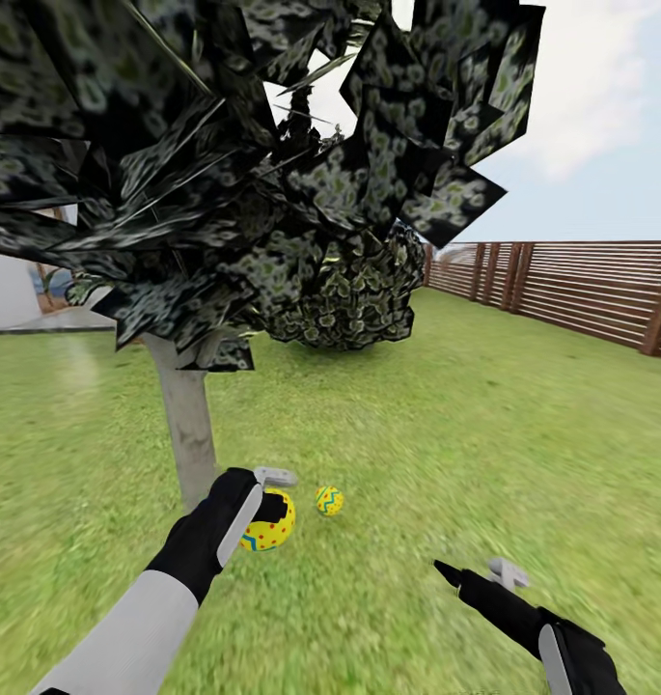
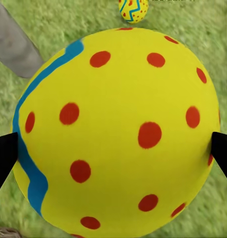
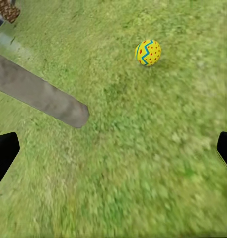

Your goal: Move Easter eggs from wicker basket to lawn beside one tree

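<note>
Left gripper [image 1: 264, 494] is clamped on the red-dotted egg [image 1: 269, 524], one black fingertip [image 2: 4, 156] pressed against each flank in the left wrist view. You hold it well above the lawn [image 1: 446, 434], just beside the pale grey trunk of the tree [image 1: 187, 425]. A second egg [image 1: 329, 500], with a blue zigzag, lies on the grass near the same trunk, a little farther from it than the held one. Right gripper [image 1: 480, 572] is empty with its fingers spread wide, well apart from the trunk.

Step in hand, as judged: setting down an egg by the tree. Next move calls for you to lower until the egg touches grass, then release gently so it does not roll away from the trunk. I cannot tell where the third egg or the basket is; check the basket afterwards.
</note>
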Available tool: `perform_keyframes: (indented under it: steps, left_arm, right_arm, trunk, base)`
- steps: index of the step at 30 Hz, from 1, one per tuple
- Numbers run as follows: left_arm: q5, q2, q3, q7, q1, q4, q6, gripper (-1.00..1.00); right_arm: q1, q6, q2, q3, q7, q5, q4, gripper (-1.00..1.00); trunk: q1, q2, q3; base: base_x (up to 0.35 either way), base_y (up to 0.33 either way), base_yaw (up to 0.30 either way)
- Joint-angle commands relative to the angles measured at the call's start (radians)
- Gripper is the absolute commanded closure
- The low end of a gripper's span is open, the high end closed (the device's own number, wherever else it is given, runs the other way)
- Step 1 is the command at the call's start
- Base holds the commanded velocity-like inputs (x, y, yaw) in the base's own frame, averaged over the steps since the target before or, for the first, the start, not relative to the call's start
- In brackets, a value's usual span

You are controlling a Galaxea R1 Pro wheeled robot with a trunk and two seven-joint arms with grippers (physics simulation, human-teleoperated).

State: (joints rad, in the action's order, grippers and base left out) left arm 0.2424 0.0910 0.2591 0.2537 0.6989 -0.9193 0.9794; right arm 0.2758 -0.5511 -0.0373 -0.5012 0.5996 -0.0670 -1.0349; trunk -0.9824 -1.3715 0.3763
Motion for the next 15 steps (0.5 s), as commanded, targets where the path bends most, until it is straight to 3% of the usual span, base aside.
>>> perform_keyframes:
  steps: [1,15]
  left_arm:
    - [0.011,0.000,0.002,0.010,0.001,-0.001,0.002,1.00]
    - [0.011,0.000,0.002,0.010,0.001,-0.001,0.001,1.00]
  right_arm:
    - [0.001,-0.009,-0.001,-0.003,0.002,-0.007,-0.001,-1.00]
    - [0.001,-0.009,-0.001,-0.003,0.002,-0.007,-0.001,-1.00]
  trunk:
    - [0.004,0.007,-0.002]
    - [0.058,0.105,-0.046]
  base:
    - [0.000,0.000,-0.273]
    - [0.000,0.000,-0.270]
